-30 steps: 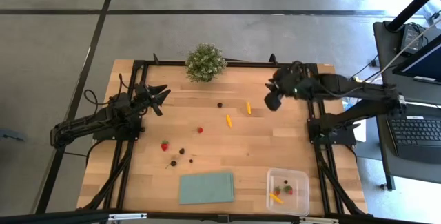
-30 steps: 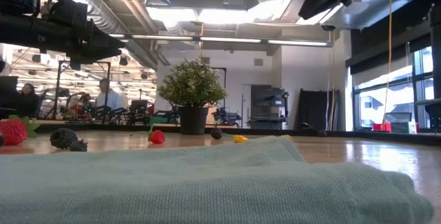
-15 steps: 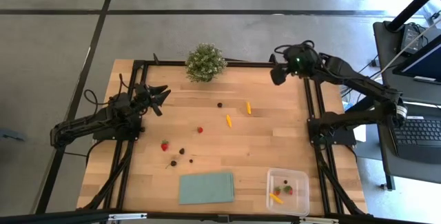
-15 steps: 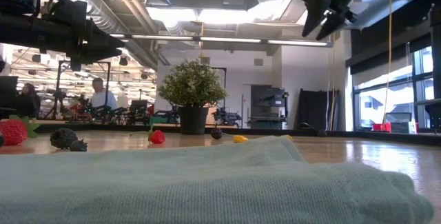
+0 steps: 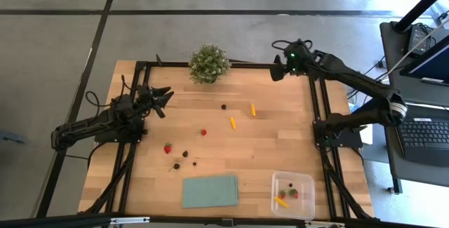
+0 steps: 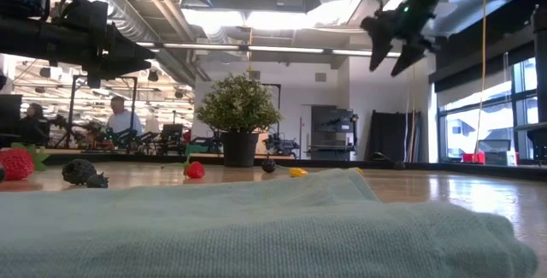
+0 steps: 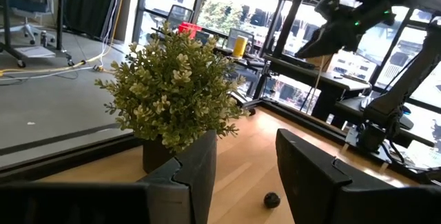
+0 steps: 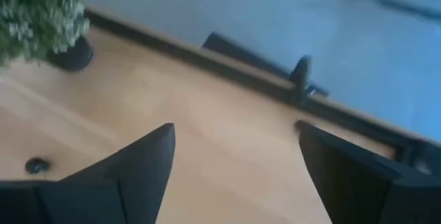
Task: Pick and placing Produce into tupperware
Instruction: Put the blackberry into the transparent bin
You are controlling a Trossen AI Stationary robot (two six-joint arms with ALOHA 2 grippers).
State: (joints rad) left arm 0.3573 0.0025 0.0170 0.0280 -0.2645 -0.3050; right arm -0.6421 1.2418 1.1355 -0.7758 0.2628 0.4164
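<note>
Right gripper high above the table's far right edge, fingers spread, empty. Left gripper idle at left, parted, empty. Tupperware near right, holding some produce; the other pieces lie scattered mid-table.

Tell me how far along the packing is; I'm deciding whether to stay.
Done: a few pieces lie in the tupperware. In hand: nothing; the right gripper is open and empty at the table's far edge, the left gripper waits open. Left: strawberries, dark berries and yellow pieces remain out.
</note>
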